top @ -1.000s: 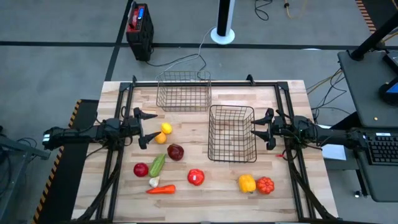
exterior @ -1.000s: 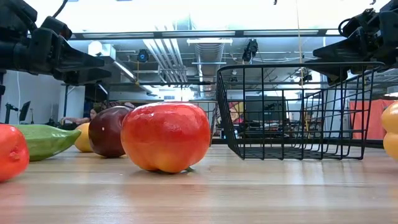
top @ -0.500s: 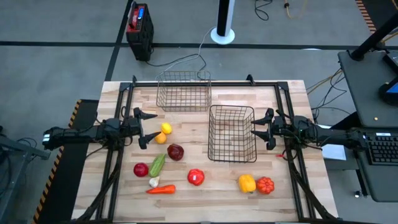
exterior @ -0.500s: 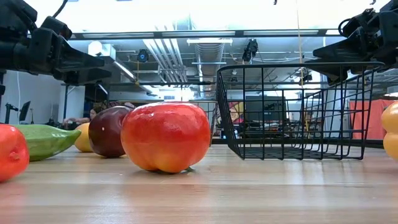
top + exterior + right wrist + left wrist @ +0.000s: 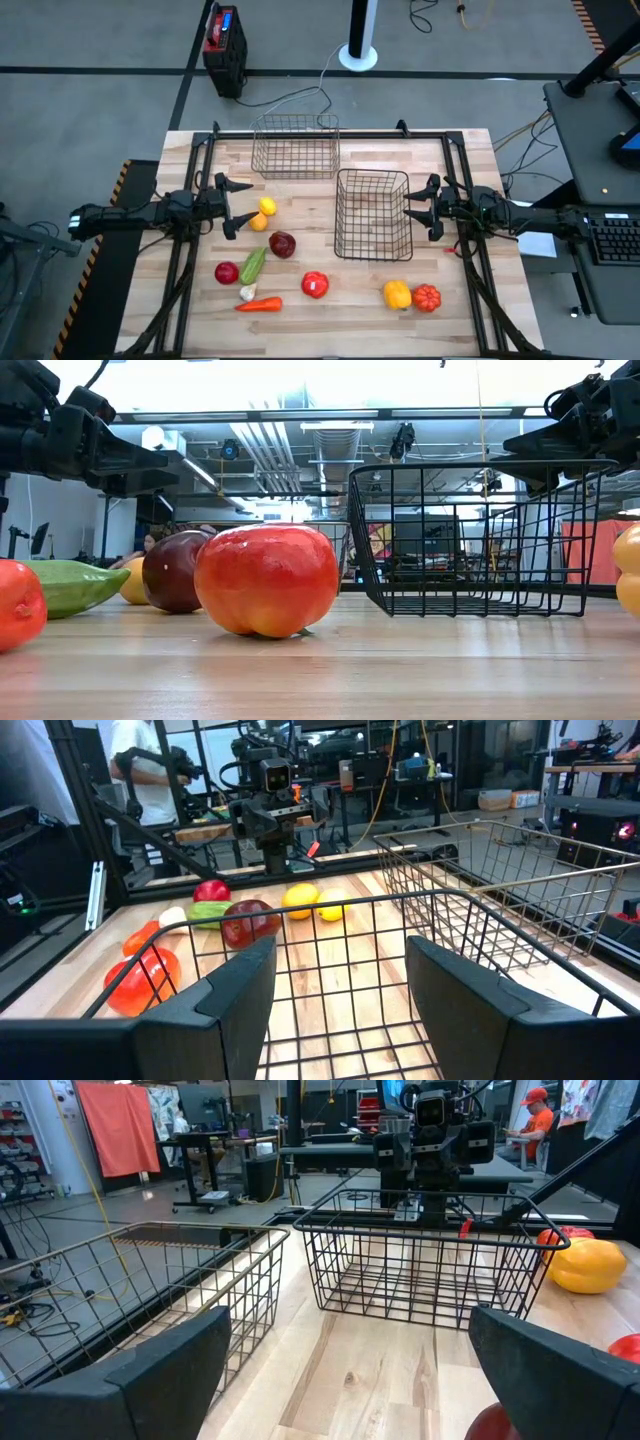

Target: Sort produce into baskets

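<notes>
Two dark wire baskets stand on the wooden table: one at the far edge (image 5: 295, 160), one right of centre (image 5: 372, 250). The produce lies on the table's near left and near side: a yellow piece (image 5: 267, 206), an orange piece (image 5: 258, 222), a dark red one (image 5: 282, 244), a small red one (image 5: 227, 272), a green cucumber (image 5: 253, 264), garlic (image 5: 247, 292), a carrot (image 5: 259, 304), a red tomato (image 5: 315, 285), a yellow pepper (image 5: 397, 294) and an orange-red piece (image 5: 427, 297). My left gripper (image 5: 238, 208) stands open above the table beside the yellow piece. My right gripper (image 5: 411, 207) stands open at the right basket's rim.
Dark frame rails (image 5: 190, 250) run along the table's left, right and far sides. A red-and-black box (image 5: 224, 40) and a white post base (image 5: 358, 55) stand on the floor beyond the far edge. A desk with a keyboard (image 5: 612, 240) is to the right.
</notes>
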